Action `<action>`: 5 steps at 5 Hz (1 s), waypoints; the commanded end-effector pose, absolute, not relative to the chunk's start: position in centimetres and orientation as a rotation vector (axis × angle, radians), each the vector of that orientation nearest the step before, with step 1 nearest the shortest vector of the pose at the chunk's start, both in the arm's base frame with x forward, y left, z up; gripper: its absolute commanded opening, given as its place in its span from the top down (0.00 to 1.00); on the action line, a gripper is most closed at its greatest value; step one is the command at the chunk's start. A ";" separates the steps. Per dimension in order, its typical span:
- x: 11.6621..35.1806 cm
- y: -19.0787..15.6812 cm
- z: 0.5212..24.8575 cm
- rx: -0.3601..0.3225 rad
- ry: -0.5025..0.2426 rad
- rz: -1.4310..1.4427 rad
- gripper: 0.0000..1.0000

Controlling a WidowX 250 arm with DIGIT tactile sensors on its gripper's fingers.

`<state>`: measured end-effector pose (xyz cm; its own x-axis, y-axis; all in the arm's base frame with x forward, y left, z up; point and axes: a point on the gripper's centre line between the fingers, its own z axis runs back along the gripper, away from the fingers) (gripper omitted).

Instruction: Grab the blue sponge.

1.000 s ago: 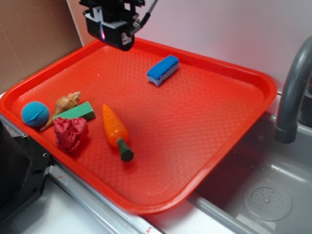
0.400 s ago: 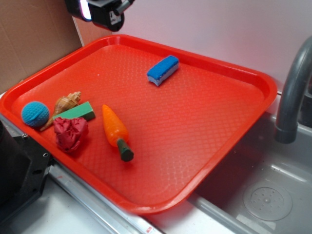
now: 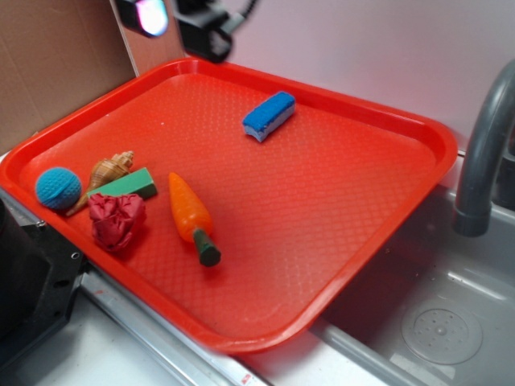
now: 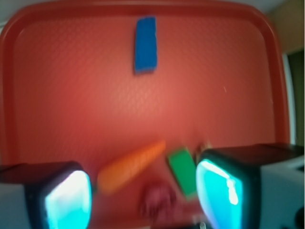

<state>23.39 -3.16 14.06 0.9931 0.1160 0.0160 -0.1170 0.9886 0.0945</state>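
At twelve o'clock on the red tray lies the blue sponge (nothing touching it); the gripper hangs well apart at ten o'clock, fingers spread wide, empty.

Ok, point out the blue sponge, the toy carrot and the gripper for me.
blue sponge [image 3: 269, 115]: exterior view, middle of its top face.
toy carrot [image 3: 188, 210]: exterior view, orange body.
gripper [image 4: 143, 195]: wrist view, midway between the two fingertips, jaws apart.
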 end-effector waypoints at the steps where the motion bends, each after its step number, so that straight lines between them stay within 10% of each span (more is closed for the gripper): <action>1: 29.8 -0.5 11.2 0.030 -0.176 0.117 0.00; 5: 33.8 0.5 1.0 -0.004 -0.074 0.095 0.02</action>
<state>33.68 0.00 1.38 0.9946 0.0782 0.0685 -0.0778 0.9969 -0.0086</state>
